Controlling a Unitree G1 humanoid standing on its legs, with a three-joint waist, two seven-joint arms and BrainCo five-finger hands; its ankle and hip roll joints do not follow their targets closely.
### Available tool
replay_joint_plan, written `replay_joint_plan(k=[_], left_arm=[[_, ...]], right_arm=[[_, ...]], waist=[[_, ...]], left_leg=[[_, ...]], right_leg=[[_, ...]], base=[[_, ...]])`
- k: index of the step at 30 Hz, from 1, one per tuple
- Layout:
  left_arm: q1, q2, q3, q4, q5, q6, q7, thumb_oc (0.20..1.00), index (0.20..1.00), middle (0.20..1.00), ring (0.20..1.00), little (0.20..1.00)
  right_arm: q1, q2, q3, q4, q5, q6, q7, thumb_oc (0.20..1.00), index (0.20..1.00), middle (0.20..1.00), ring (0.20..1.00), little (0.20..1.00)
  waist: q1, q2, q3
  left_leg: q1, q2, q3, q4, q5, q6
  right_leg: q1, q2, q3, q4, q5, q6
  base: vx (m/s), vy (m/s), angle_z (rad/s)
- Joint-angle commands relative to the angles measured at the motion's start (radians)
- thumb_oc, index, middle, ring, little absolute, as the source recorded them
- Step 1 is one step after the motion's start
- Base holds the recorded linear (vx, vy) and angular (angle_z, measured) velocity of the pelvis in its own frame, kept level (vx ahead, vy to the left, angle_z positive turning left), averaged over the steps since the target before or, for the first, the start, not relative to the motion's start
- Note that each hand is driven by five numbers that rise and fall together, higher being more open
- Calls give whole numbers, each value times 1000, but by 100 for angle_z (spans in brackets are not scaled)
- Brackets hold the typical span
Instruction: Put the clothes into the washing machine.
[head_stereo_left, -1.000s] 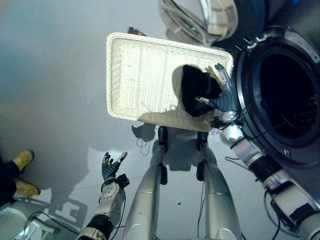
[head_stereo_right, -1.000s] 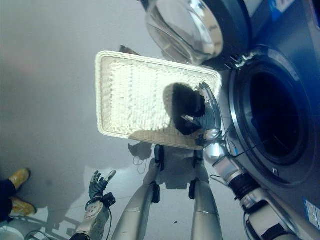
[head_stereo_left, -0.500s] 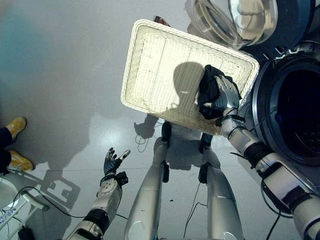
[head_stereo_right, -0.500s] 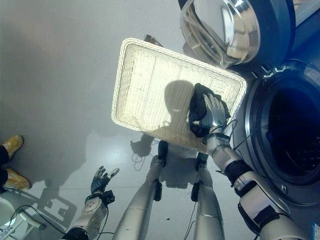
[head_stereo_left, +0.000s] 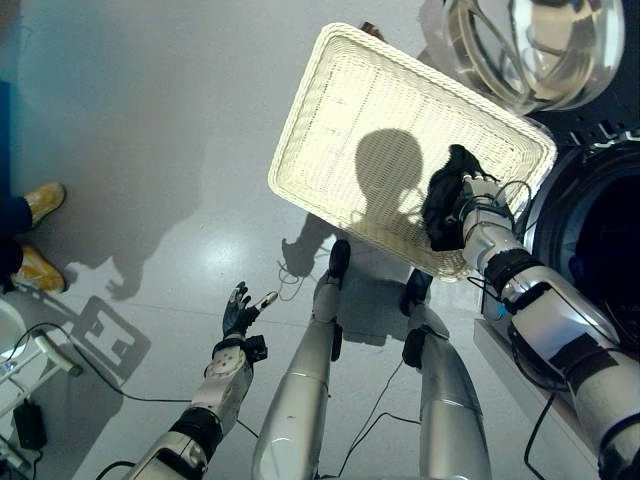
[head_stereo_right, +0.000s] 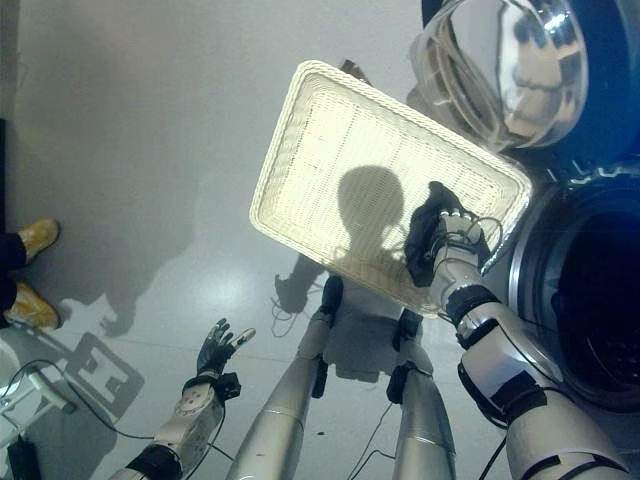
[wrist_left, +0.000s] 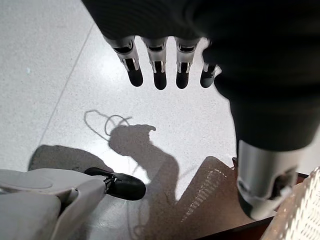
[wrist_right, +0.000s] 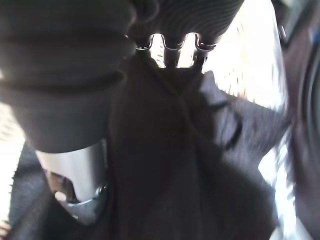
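Now, in the left eye view: right hand (head_stereo_left: 470, 195) on the crumpled black garment (head_stereo_left: 442, 205), lowered over the near right corner of the shallow rectangular white wicker basket (head_stereo_left: 330, 130), farther from the dark round mouth of the washing machine (head_stereo_left: 605, 260) than half a second ago; whole scene shifted too, so camera moved. Left hand (head_stereo_left: 239, 312) low over the grey floor, fingers spread, holding nothing.

Right eye view: round glass washer door (head_stereo_right: 505, 70) swung open beyond the basket; a person's yellow shoes (head_stereo_right: 25, 275) at far left.

Left wrist view: fingers (wrist_left: 160, 70) straight above bare floor.

Right wrist view: black cloth bunched against the palm, fingers spread over it.
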Motion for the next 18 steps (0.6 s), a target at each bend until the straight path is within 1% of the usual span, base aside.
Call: replay_joint_plan(k=[1, 2, 3, 4, 6, 8, 10, 11, 13, 15, 16, 18], left_arm=[[-18, 4, -37, -3, 26, -7, 8, 1000, 1000, 1000, 1000, 1000], [-18, 4, -37, -3, 26, -7, 8, 1000, 1000, 1000, 1000, 1000], [-19, 4, -39, -12, 25, -1, 7, 1000, 1000, 1000, 1000, 1000], [-22, 3, -38, -19, 24, 7, 7, 1000, 1000, 1000, 1000, 1000], [-28, 1, -37, -25, 24, 17, 9, 1000, 1000, 1000, 1000, 1000], [-29, 1, -33, -28, 23, 23, 8, 1000, 1000, 1000, 1000, 1000], [-30, 0, -30, -28, 25, 25, 7, 1000, 1000, 1000, 1000, 1000], [-29, 1, -24, -31, 29, 29, 4, 1000, 1000, 1000, 1000, 1000], [-29, 4, -23, -34, 31, 32, 6, 1000, 1000, 1000, 1000, 1000], [-30, 15, -21, -43, 30, 39, 12, 1000, 1000, 1000, 1000, 1000], [-32, 21, -19, -45, 31, 43, 14, 1000, 1000, 1000, 1000, 1000], [-31, 23, -16, -47, 35, 45, 16, 1000, 1000, 1000, 1000, 1000]], right_arm=[[119, -49, 61, 170, -193, 27, 399, 765, 765, 765, 765, 765], [119, -49, 61, 170, -193, 27, 399, 765, 765, 765, 765, 765], [120, -50, 61, 178, -219, 9, 436, 278, 278, 278, 278, 278], [118, -49, 59, 180, -237, -7, 465, 200, 200, 200, 200, 200], [118, -46, 54, 178, -242, -27, 493, 200, 200, 200, 200, 200], [119, -50, 48, 177, -244, -50, 470, 200, 200, 200, 200, 200], [117, -54, 47, 176, -238, -59, 461, 200, 200, 200, 200, 200], [111, -60, 47, 172, -195, -71, 433, 200, 200, 200, 200, 200], [106, -63, 42, 167, -170, -81, 426, 200, 200, 200, 200, 200], [104, -66, 39, 156, -117, -111, 379, 200, 200, 200, 200, 200], [95, -69, 32, 150, -29, -130, 306, 200, 200, 200, 200, 200], [90, -71, 26, 143, 32, -137, 272, 200, 200, 200, 200, 200]], waist=[[33, 97, -4], [33, 97, -4], [34, 100, -4], [34, 102, -4], [31, 103, -4], [28, 101, -4], [27, 99, -4], [26, 95, -4], [25, 91, -4], [23, 78, -4], [22, 69, -4], [21, 64, -4]], left_leg=[[-30, -89, 68, 17, -52, 36], [-30, -89, 68, 17, -52, 36], [-30, -90, 65, 18, -51, 36], [-30, -90, 64, 19, -50, 37], [-29, -90, 61, 21, -49, 37], [-26, -89, 61, 22, -50, 38], [-24, -89, 61, 22, -49, 38], [-21, -87, 61, 21, -48, 36], [-20, -85, 60, 22, -48, 36], [-20, -81, 60, 24, -49, 35], [-18, -79, 60, 23, -48, 35], [-18, -78, 60, 23, -49, 35]], right_leg=[[-14, 30, -27, -61, 34, 51], [-14, 30, -27, -61, 34, 51], [-16, 31, -24, -60, 32, 50], [-18, 33, -21, -57, 32, 48], [-21, 37, -12, -53, 31, 46], [-19, 40, -8, -53, 30, 44], [-17, 42, -7, -54, 31, 43], [-11, 45, -6, -58, 32, 43], [-11, 47, -4, -59, 34, 42], [-8, 52, -5, -60, 36, 42], [-3, 55, -6, -65, 40, 41], [-2, 57, -6, -68, 42, 41]], base=[[8, -20, 9], [10, -24, 15], [4, -12, 12], [5, -17, 14], [4, -15, 4], [1, -16, 5], [-5, -23, 7], [-8, -33, 4], [-5, -45, 1], [-10, -86, 0], [-14, -75, 1], [-14, -66, 2]])
